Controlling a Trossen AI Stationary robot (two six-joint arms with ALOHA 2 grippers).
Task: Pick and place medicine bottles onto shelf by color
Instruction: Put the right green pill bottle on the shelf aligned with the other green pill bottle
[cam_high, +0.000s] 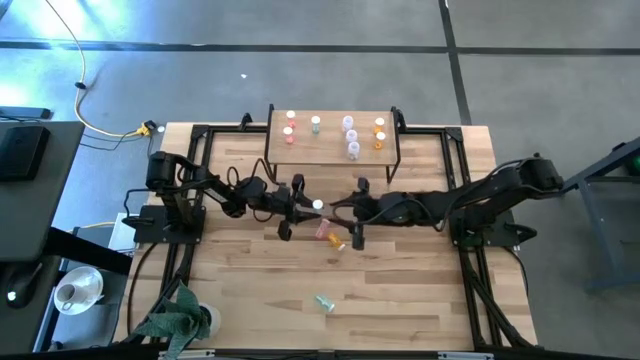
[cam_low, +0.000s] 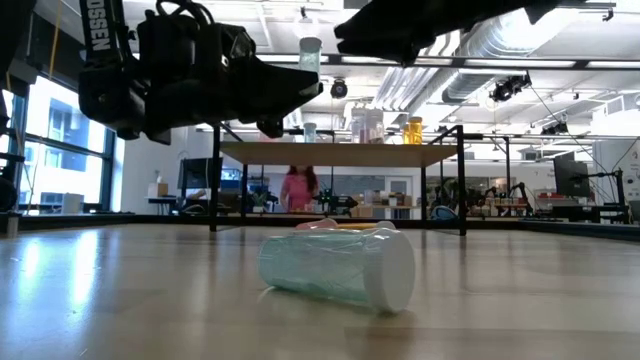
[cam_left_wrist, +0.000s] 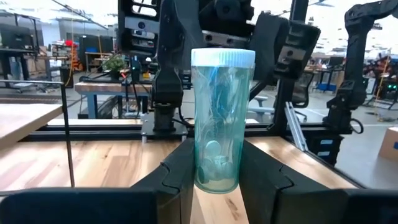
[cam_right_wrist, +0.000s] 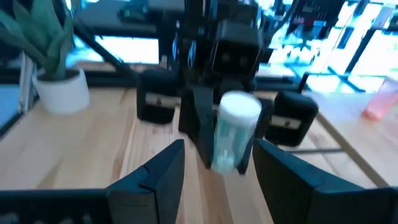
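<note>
One green bottle (cam_left_wrist: 217, 124) is pinched upright by the left gripper (cam_left_wrist: 214, 177) at mid-table, facing the spread, empty right gripper (cam_right_wrist: 214, 168); handing it over to the right gripper appears next.

Plank-wood tabletop (cam_high: 400, 300), light finish. Shelf (cam_high: 325, 150) stands at far edge, centred; eight white-capped bottles upright on it. Pink bottle (cam_high: 323, 231) and orange bottle (cam_high: 337, 242) lie at tabletop centre. Pale green bottle (cam_high: 324, 302) lies nearer front edge. Potted plant (cam_high: 180, 318) at front-left corner.
</note>
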